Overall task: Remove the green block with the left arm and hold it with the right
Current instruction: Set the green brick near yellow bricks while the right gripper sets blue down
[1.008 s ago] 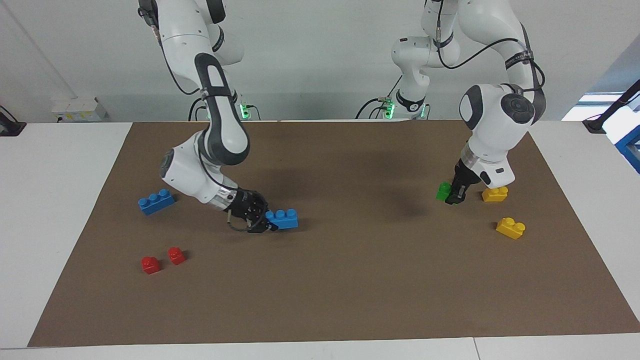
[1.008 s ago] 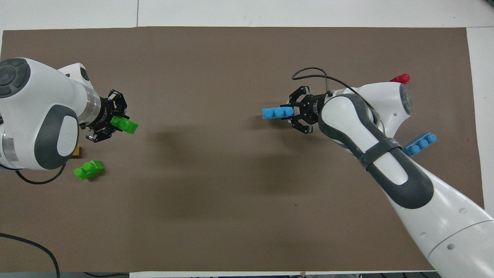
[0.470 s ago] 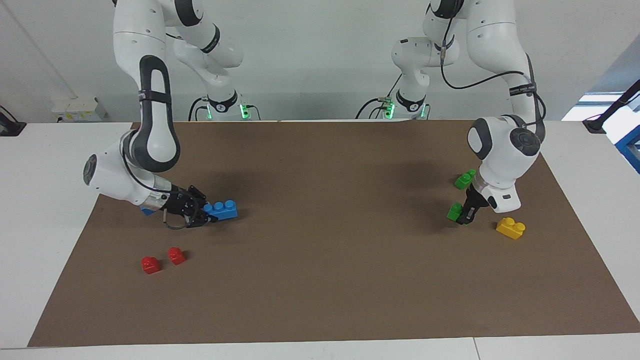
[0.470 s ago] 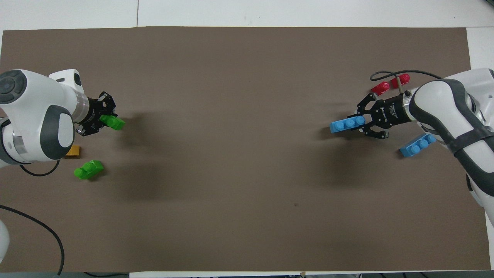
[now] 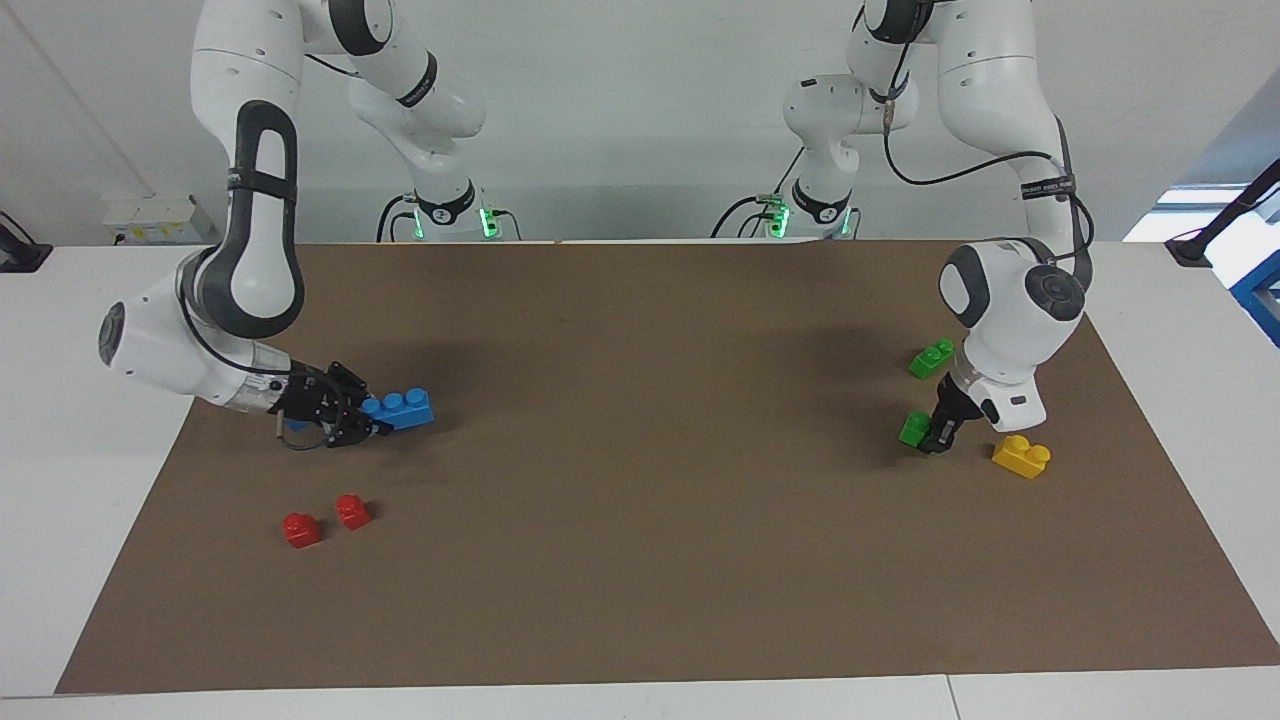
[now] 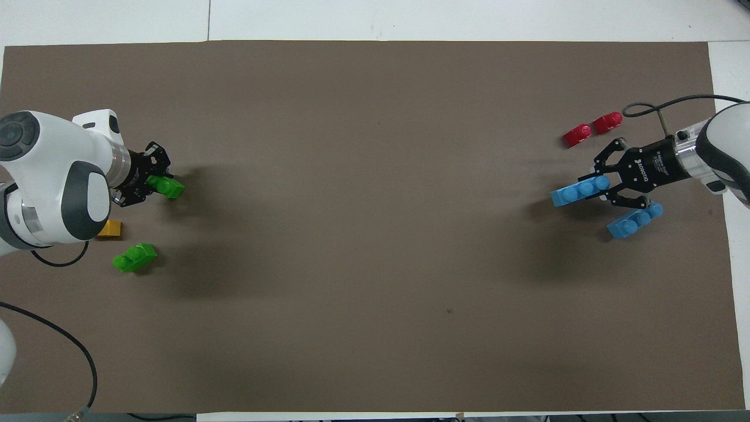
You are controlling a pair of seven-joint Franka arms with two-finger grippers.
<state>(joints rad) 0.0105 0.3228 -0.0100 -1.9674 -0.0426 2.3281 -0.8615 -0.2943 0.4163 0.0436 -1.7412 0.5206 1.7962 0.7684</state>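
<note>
My left gripper (image 5: 930,436) (image 6: 153,186) is shut on the green block (image 5: 911,427) (image 6: 170,188), a chunky two-stud brick. It holds the block low over the mat at the left arm's end, beside a yellow block (image 5: 1020,456). My right gripper (image 5: 362,417) (image 6: 604,186) is shut on one end of a blue three-stud brick (image 5: 403,409) (image 6: 577,192). It holds that brick level, well above the mat at the right arm's end.
A second green block (image 5: 931,358) (image 6: 135,258) lies nearer to the robots than the held one. A second blue brick (image 6: 634,220) lies beside my right gripper. Two red blocks (image 5: 301,529) (image 5: 352,511) lie farther out. A brown mat (image 5: 660,500) covers the table.
My right arm has carried the blue brick from the mat's middle toward its own end. My left gripper has moved a little farther out and lower with the green block.
</note>
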